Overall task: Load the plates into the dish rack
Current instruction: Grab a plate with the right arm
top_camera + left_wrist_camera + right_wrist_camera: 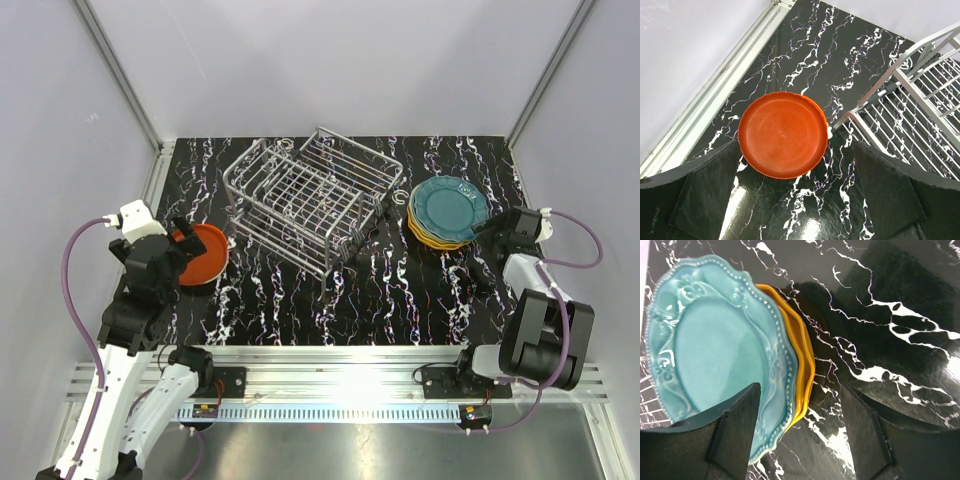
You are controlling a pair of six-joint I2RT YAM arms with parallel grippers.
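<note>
The silver wire dish rack [315, 200] stands empty mid-table and shows at the edge of the left wrist view [920, 125]. A red-orange plate [203, 255] lies flat on the table left of it. My left gripper [795, 200] hovers open high above the table, its fingers [705, 195] wide apart and holding nothing. At the right a scalloped teal plate [450, 205] tops a stack of yellow-orange plates [802, 370]. My right gripper [800, 440] is open at the stack's near rim: one finger [735, 435] is over the teal plate [715, 350], the other beyond the edge.
The black marbled tabletop [400, 290] is bounded by white walls at the back and sides. A metal rail [705, 105] runs along its left edge near the red-orange plate. The arm bases sit on the aluminium rail [330, 375] at the front.
</note>
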